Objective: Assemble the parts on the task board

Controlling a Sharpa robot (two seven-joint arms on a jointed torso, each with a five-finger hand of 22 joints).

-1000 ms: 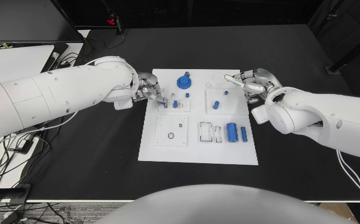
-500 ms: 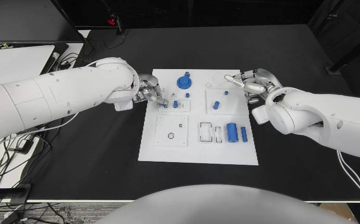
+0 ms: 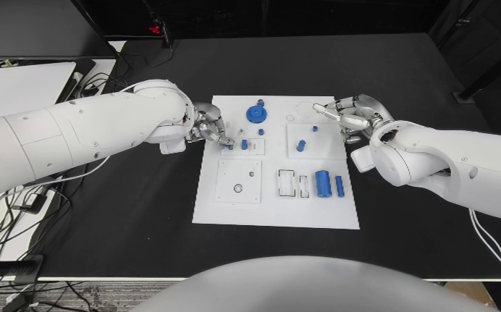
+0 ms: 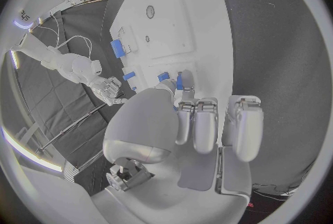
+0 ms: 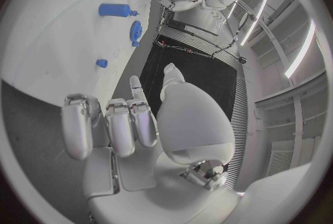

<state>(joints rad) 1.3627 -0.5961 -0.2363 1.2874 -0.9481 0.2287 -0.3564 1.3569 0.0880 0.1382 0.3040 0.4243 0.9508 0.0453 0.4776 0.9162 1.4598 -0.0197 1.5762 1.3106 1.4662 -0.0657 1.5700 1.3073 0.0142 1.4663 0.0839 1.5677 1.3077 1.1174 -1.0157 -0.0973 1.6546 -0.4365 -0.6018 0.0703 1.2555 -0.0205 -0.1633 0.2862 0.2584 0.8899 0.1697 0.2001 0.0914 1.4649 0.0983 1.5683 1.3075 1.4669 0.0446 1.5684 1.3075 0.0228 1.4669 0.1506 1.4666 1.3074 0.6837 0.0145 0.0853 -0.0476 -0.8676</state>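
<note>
While the white task board (image 3: 276, 207) is lying in the middle of the black desk (image 3: 125, 203), two blue cylinders (image 3: 323, 183) are lying side by side at its five o'clock. Farther up, at nine o'clock, my left hand (image 3: 209, 129) is reaching over the board's edge, fingertips pinching a small blue peg (image 3: 229, 145) beside another peg (image 3: 245, 145). At two o'clock, my right hand (image 3: 350, 118) is hovering with fingers curled, and it is holding nothing. At twelve o'clock, the blue gear (image 3: 257, 115) is sitting on the board.
</note>
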